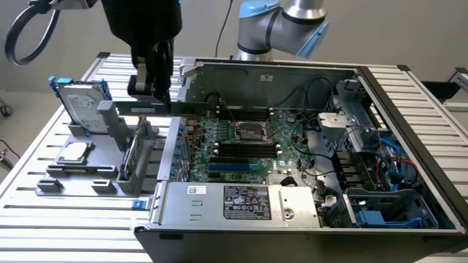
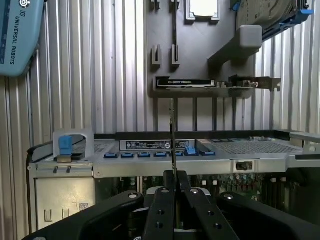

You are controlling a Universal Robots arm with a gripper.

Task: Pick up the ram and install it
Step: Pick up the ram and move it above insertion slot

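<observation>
Claw [image 1: 150, 97] clamped on the ram [image 1: 196, 108]: you carry a light, stiff, fragile board, best pinched across its faces near the top edge.

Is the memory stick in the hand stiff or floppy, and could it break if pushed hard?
Probably stiff: the memory stick juts level out of the hand, no visible sag. Likely light, because edge-on it looks very thin. So it may crack if pushed in at a tilt.

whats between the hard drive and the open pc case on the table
In the exterior view, a gray upright post and a card standing on edge lie between the hard drive and the case.
</observation>
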